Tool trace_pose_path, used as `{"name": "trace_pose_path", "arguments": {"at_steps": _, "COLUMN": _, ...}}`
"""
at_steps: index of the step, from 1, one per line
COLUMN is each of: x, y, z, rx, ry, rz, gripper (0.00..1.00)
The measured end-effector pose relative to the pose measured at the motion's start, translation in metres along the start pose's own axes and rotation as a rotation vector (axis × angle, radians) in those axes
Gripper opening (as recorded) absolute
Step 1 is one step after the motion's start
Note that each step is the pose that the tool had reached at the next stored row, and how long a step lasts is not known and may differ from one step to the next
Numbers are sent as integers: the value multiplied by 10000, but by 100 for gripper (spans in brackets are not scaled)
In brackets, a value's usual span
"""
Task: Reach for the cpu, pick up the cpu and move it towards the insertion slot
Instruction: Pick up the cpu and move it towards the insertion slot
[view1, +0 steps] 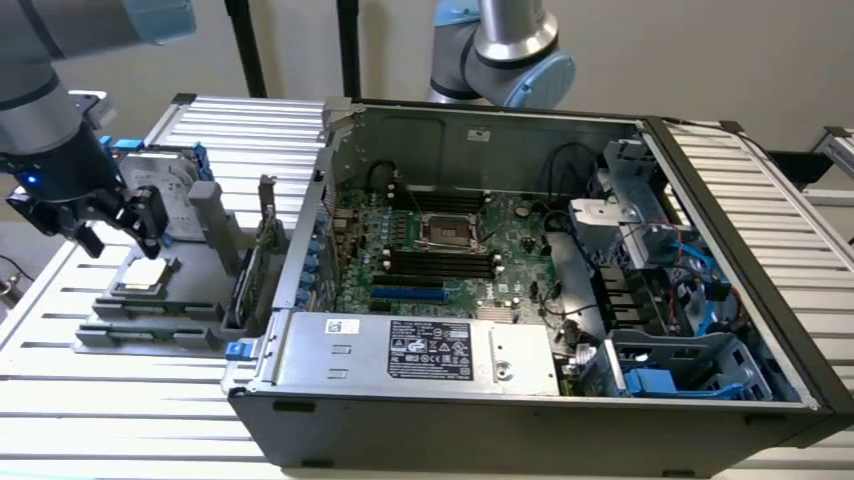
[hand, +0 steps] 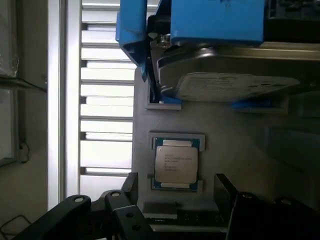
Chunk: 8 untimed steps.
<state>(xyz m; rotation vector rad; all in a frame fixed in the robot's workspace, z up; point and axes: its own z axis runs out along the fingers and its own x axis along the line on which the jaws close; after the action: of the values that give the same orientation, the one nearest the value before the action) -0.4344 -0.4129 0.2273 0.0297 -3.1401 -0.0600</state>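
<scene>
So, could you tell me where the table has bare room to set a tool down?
Table is bare in front of the fixture, at the exterior view's lower left. Crowded: the fixture, with drive and cpu below the open gripper, and the case.

My arm (view1: 47, 95): upper length cut off at the exterior view's top and left edges. My gripper (hand: 176, 192): finger bases run out of the wrist picture. Hard drive (hand: 225, 82): far end cut off by the frame. Cpu (hand: 175, 165): printed lettering too blurred to read. Insertion slot (view1: 450, 232): contacts too small to tell. Second arm (view1: 501, 50): cut off above, base hidden behind the case (view1: 534, 425).
</scene>
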Motion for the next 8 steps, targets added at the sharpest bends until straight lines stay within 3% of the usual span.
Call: {"name": "trace_pose_path", "arguments": {"at_steps": 8, "x": -37, "y": -13, "z": 145, "rx": 1, "ry": 1, "rz": 1, "gripper": 71}}
